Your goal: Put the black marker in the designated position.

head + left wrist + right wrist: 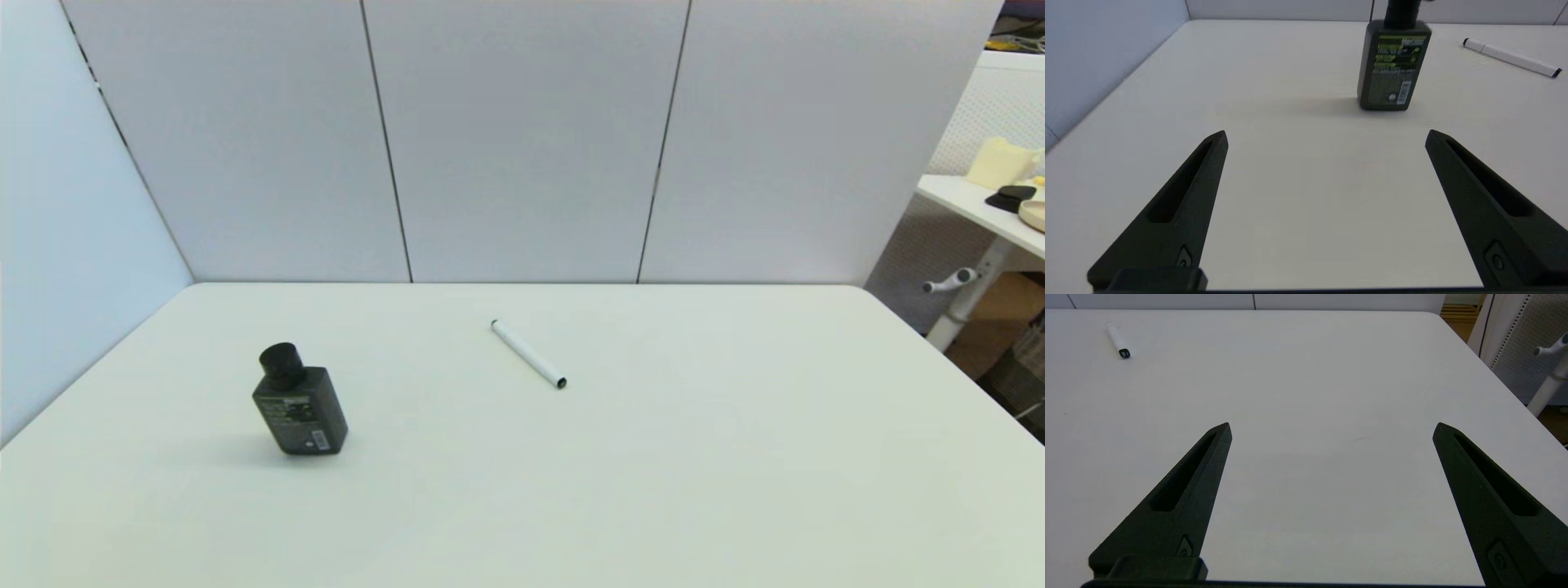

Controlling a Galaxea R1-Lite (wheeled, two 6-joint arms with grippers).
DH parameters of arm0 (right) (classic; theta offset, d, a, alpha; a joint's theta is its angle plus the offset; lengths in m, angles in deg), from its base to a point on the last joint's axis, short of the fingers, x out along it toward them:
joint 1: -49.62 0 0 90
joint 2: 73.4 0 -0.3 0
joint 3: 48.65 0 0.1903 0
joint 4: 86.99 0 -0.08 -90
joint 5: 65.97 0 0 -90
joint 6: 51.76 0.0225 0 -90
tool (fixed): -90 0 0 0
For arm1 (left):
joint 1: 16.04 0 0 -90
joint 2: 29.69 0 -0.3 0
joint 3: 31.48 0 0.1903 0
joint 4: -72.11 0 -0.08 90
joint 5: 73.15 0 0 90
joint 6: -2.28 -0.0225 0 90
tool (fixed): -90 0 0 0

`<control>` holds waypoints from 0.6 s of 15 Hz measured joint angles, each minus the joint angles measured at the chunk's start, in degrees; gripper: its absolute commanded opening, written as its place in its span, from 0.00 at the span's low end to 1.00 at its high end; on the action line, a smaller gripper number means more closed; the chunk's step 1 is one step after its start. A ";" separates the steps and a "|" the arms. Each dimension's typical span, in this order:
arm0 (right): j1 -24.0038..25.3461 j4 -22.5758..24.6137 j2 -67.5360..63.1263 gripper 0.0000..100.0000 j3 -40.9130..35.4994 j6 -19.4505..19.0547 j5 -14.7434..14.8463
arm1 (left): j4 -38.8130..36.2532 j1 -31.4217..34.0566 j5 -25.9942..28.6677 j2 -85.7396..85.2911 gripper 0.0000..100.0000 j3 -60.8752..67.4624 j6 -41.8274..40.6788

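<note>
- We find the black marker [528,354] lying flat on the white desk [653,457], near the middle and toward the far edge, its black end pointing toward us and to the right.
- We see no outline, tray or holder for the designated position; it can only be a bare patch of desk.
- We hold the left claw [1325,136] low over the near left of the desk, fingers spread wide and empty, facing the dark grey bottle [300,404].
- We hold the right claw [1331,428] over the near right of the desk, fingers likewise wide apart and empty. Neither arm shows in the head view.
- We judge the task not yet begun: the marker is untouched and well apart from both claws.
- Risk: the round, slim barrel may roll if one finger touches it first; we should straddle it squarely across its length.
- Risk: closing too high may pinch the barrel out sideways.
- Risk: a left-arm reach passes near the upright bottle and may topple it; the right arm's path looks clear.
</note>
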 measured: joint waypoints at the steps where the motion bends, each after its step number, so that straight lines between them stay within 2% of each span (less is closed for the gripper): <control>1: 0.00 0.00 0.00 1.00 0.00 -0.01 0.00 | 1.27 0.02 0.00 2.84 1.00 -3.63 -0.95; 6: -0.02 0.00 0.00 1.00 0.00 -0.01 -0.02 | 11.54 -0.13 0.88 26.78 1.00 -31.17 -7.42; 9: -0.02 0.02 0.00 1.00 0.00 -0.01 -0.02 | 20.37 -0.79 3.85 45.12 1.00 -51.92 -14.51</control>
